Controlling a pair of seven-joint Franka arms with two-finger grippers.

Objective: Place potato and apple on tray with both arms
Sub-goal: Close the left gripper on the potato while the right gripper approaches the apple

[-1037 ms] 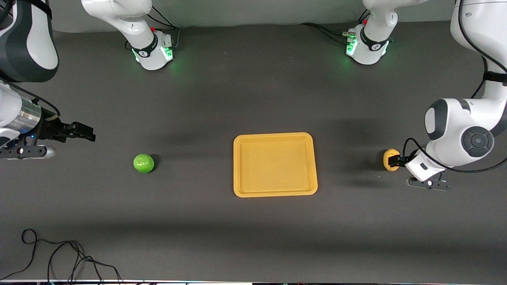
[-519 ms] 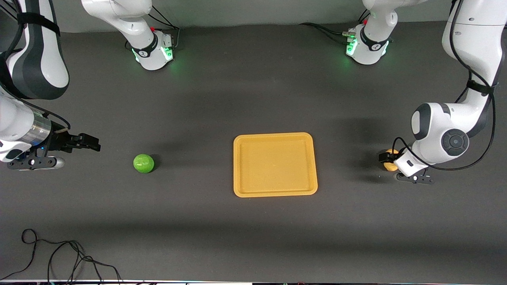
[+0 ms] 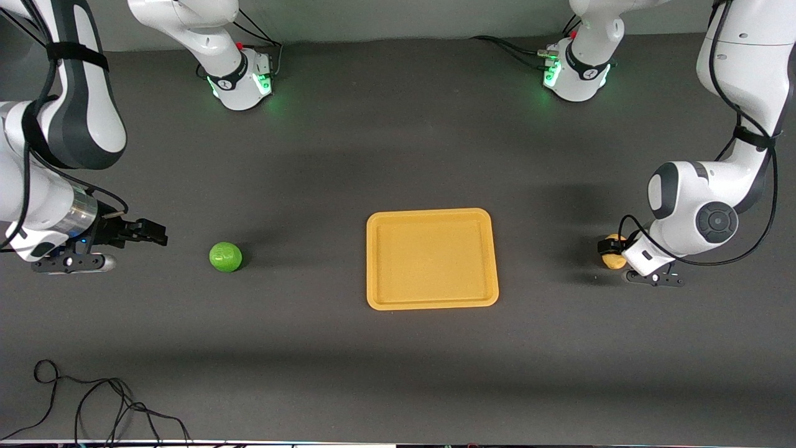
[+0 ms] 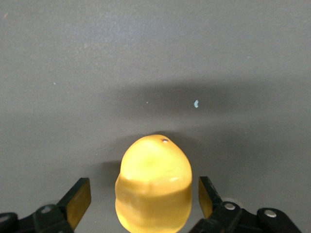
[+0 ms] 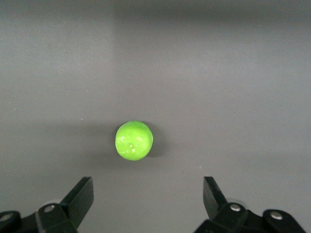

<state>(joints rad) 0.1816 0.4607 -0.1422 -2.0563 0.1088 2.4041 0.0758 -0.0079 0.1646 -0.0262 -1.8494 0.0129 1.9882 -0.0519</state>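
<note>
The yellow-tan potato (image 3: 613, 251) lies on the table toward the left arm's end, beside the orange-yellow tray (image 3: 432, 258). My left gripper (image 3: 608, 247) is low around it, open, a finger on each side with gaps showing; in the left wrist view the potato (image 4: 153, 187) sits between the fingers of my left gripper (image 4: 145, 203). The green apple (image 3: 225, 256) lies toward the right arm's end. My right gripper (image 3: 155, 233) is open and empty, short of the apple; the right wrist view shows the apple (image 5: 133, 140) ahead of my right gripper (image 5: 148, 196).
The tray is bare in the middle of the dark table. A black cable (image 3: 93, 407) loops at the table's near edge toward the right arm's end. The arms' green-lit bases (image 3: 242, 78) stand at the table's farthest edge.
My right gripper has moved closer to the apple. My left gripper has slid in around the potato, which now hides more of it in the front view.
</note>
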